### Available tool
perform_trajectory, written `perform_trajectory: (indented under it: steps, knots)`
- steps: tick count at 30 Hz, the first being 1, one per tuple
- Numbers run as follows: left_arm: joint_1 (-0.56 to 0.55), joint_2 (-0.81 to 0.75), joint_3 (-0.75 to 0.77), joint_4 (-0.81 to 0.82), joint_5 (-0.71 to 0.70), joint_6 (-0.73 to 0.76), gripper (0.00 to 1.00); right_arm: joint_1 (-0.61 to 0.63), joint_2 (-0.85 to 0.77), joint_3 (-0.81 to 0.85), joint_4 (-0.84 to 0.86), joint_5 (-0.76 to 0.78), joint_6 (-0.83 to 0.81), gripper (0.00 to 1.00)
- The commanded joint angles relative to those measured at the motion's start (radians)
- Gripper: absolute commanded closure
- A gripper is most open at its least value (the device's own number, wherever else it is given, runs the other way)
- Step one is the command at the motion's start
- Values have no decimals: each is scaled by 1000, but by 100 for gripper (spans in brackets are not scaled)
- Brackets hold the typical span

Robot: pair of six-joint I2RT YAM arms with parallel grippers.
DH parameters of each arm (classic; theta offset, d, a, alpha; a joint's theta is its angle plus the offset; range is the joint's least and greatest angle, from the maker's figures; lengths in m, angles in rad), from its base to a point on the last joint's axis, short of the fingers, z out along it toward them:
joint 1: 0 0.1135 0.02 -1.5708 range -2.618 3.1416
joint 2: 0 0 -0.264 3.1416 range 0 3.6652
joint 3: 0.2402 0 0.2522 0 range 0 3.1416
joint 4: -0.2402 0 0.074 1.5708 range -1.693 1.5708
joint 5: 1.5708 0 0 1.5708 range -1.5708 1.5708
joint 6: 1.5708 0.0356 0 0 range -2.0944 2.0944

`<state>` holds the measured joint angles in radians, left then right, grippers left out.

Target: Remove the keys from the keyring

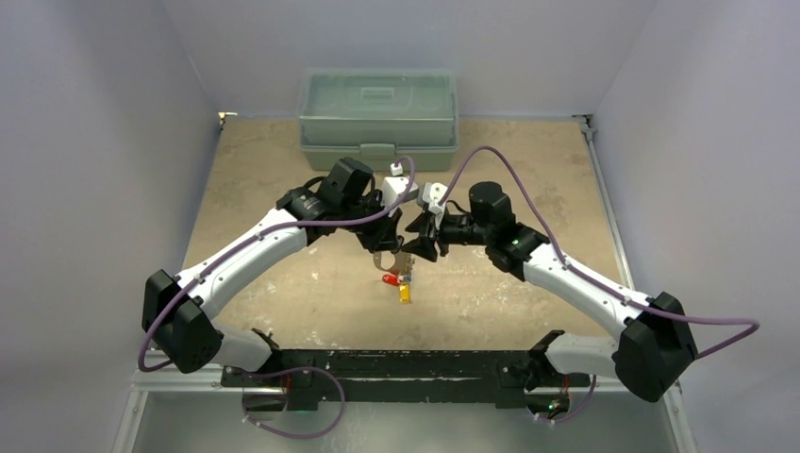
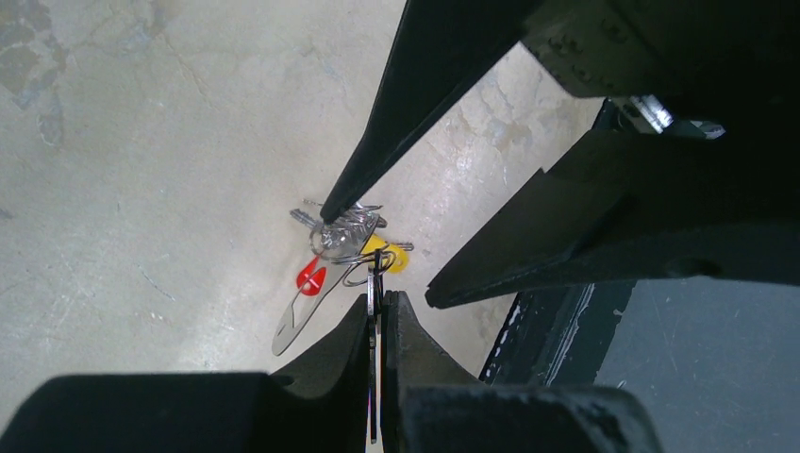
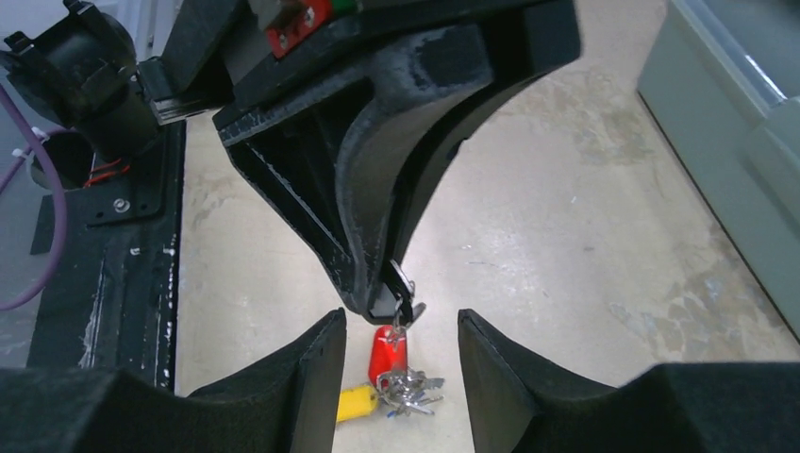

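While left end effector [image 3: 391, 297] pinches keyring [image 3: 404, 283] fully closed over worktop [image 1: 283, 189] middle, keys [image 3: 408, 387] dangle beneath; right end effector [image 3: 399, 319] half-open, empty, astride them (neither fingertip [image 2: 335, 203] touching cluster); best to close on single key and slide gently; avoid yanking ring loose.

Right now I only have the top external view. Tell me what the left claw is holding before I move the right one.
Observer: The left wrist view shows the left claw shut on a thin edge of the keyring.
Operator: Give me the right claw's state.
Observer: Its own camera shows the right claw open, with one finger on each side of the left claw's tip.
Operator: Say where the keys sit.
Observer: The keys hang bunched beneath that tip, with the red tag and yellow tag beside them.
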<state>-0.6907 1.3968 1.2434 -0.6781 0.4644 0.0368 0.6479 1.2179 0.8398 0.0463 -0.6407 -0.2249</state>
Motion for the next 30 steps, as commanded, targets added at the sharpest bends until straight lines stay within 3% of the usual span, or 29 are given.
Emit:
perform_trajectory:
  steps: [1, 16, 23, 27, 30]
  knots:
    - [-5, -21, 32, 44, 58, 5, 100, 19, 20, -20, 57, -16, -17, 50]
    - [2, -30, 40, 22, 104, 57, 100, 18, 14, -59, 49, -24, -122, 55]
    - [15, -35, 41, 20, 133, 65, 100, 18, 9, -64, 47, -28, -129, 73]
    - [21, -39, 41, 18, 143, 73, 100, 20, 12, -62, 37, -25, -137, 78]
    - [24, -39, 41, 17, 146, 79, 100, 18, 12, -61, 35, -25, -138, 88]
